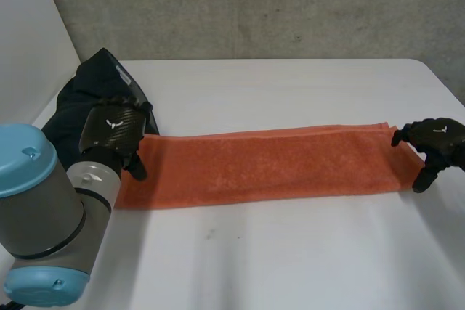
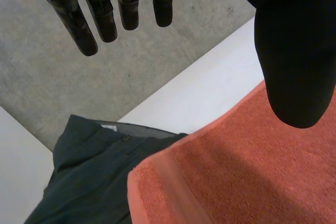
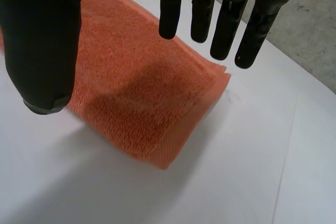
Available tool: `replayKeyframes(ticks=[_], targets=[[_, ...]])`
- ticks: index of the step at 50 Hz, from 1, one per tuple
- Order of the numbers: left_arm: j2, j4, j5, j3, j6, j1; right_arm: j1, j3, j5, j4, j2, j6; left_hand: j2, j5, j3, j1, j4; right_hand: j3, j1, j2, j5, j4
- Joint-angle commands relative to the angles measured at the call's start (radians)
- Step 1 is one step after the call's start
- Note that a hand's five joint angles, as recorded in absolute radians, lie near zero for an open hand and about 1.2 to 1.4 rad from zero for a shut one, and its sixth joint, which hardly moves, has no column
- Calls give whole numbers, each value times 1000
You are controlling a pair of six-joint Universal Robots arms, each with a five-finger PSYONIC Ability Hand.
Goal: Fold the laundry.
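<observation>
1. Orange towel (image 1: 261, 165) lay flat on the white table (image 1: 290, 252) as a long narrow strip running L to R, roughly mid-table.
2. In the right wrist view its R end showed stacked layers, i.e. already doubled lengthwise.
3. L hand (image 1: 112, 132) hung over the towel's L end. Its fingers (image 2: 100, 14) were straight w/ the thumb spread well apart, so it was released and grasping nothing.
4. Left wrist view: the towel's L-end corner sat below the gap btwn thumb and fingers.
5. R hand (image 1: 436, 143) was at the towel's R end, just beside the short edge. Fingers (image 3: 226, 14) were straight and the thumb wide, so also released, nothing held. Couldn't tell whether a fingertip touched the cloth.
6. Dark garment (image 1: 94, 85) was bunched at the table's far L, behind the L hand. The towel's L end met its edge.
</observation>
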Motion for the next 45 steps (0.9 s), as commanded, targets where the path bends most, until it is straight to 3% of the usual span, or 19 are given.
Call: replayKeyframes(ticks=[1,14,16,20,30,45], targets=[[-11,0,-5,-4,-7,3,-33,66,-42,-187,56,-14,-16,-23,-26,-32,-15,190,246,197,199,189],[-14,14,-5,-11,-10,9,-33,44,-41,-225,125,-26,-13,-20,-23,-29,-12,427,484,435,437,427],[-14,14,-5,-11,-10,9,-33,41,-39,-224,139,-32,-10,-17,-20,-26,-9,538,595,546,548,538],[-14,14,-5,-11,-10,9,-33,30,-34,-222,151,-37,-13,-20,-23,-29,-12,989,1046,997,999,989],[-14,16,-5,-20,-10,8,-71,9,-25,-216,148,-46,-13,-20,-23,-29,-12,990,1047,997,999,989],[-13,16,-7,-27,-10,6,-352,-81,-4,-193,107,-281,-10,-17,-20,-26,-9,990,1047,997,999,989]])
